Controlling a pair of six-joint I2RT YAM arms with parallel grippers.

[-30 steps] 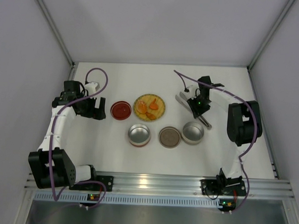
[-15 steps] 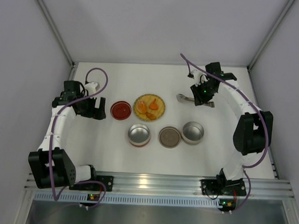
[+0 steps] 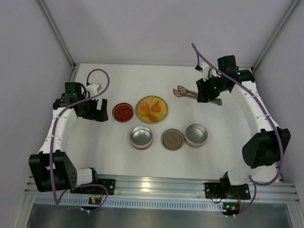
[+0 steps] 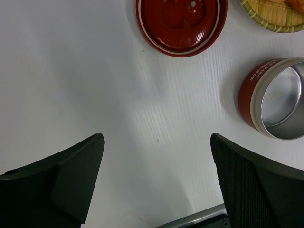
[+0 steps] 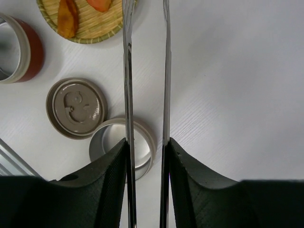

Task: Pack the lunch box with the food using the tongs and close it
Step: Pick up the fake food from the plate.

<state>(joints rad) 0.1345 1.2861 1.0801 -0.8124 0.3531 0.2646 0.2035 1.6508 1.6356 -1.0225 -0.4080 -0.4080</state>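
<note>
**Fig. — Tongs held at the far right; food on the woven plate**

Your right pincer [image 5: 145, 148] pinches the tongs [image 3: 185, 91] near their joined end; in the right wrist view both thin silver arms pass between the black fingers [image 5: 107, 171], side by side with a narrow gap, and run out of the top of that picture; from above, the tongs lie roughly level over the far right of the desk [image 3: 118, 82], tips pointing left toward the woven plate [image 3: 164, 105] and well apart from it; whether the tips touch the desk you cannot tell.

Your left pincer [image 4: 156, 178] is spread wide over bare desk at the left, pinching nothing; the red lid [image 4: 180, 23] lies just beyond it.

The food [image 3: 153, 109], a few orange pieces, rests on the woven plate, right of the red lid; near of the plate stand, left to right, the red-walled tin [image 3: 141, 137], the brown lid [image 3: 172, 139] and the grey tin [image 3: 196, 134]; both tins are uncovered and show only bare metal inside; the brown lid touches the grey tin.
</note>
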